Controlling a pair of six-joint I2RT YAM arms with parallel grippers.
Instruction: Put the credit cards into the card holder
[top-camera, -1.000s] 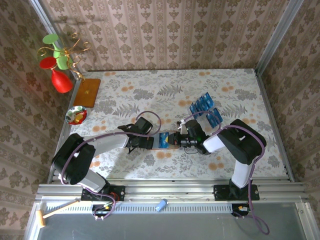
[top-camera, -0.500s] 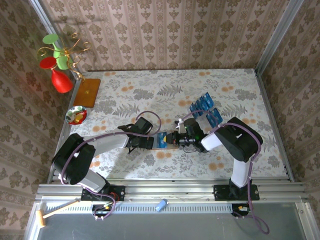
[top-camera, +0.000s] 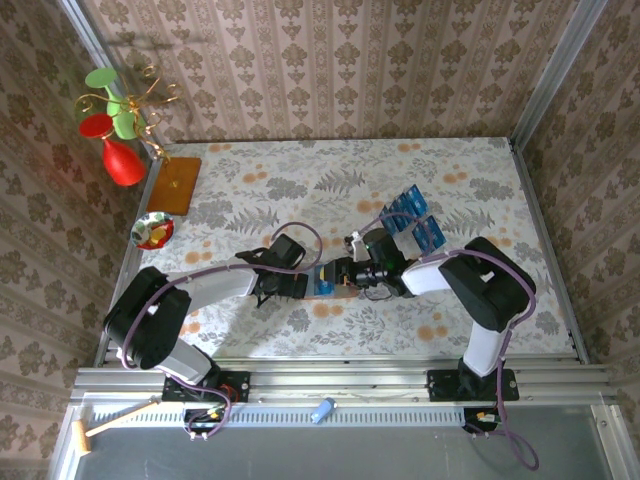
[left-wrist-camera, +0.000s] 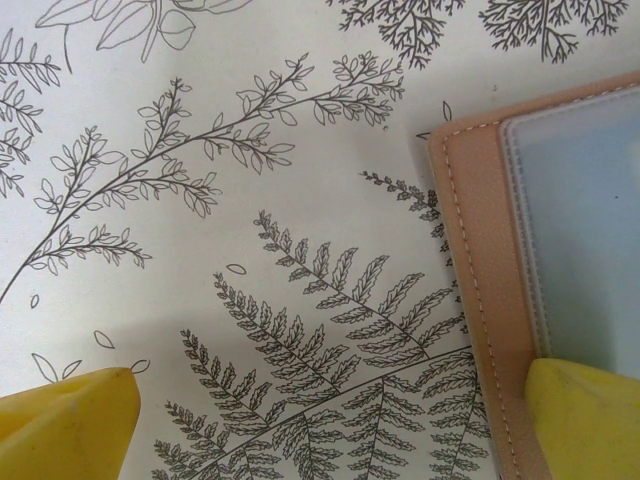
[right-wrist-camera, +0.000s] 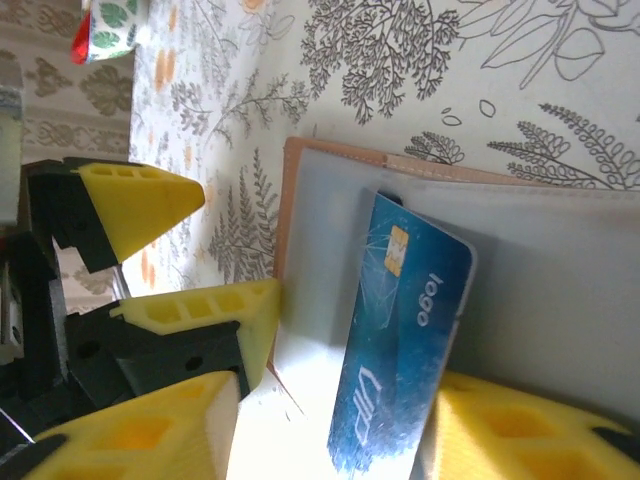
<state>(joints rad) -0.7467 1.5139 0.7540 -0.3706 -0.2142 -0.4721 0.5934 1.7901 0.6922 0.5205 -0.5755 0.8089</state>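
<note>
The brown card holder (top-camera: 338, 290) lies open on the floral table between my two grippers, greyish inside (right-wrist-camera: 330, 250). One blue credit card (right-wrist-camera: 405, 340) rests on that inside, its far end at a pocket slit. My right gripper (right-wrist-camera: 335, 425) stands open around the card's near end, with a gap on the card's left. My left gripper (left-wrist-camera: 325, 420) is open, one yellow fingertip (left-wrist-camera: 590, 420) on the holder's brown edge (left-wrist-camera: 470, 250), the other on the cloth. In the top view the left gripper (top-camera: 300, 285) and right gripper (top-camera: 347, 277) face each other. Several more credit cards (top-camera: 408, 212) lie fanned behind the right arm.
A wooden board (top-camera: 178, 185) and a small patterned bowl (top-camera: 153, 230) sit at the table's left edge, under a red and green ornament stand (top-camera: 115, 135). Walls close the table on three sides. Open cloth lies at the back and front.
My right gripper has moved left toward the holder with the blue card and gone from shut to open, letting the card go. The left arm has not moved.
</note>
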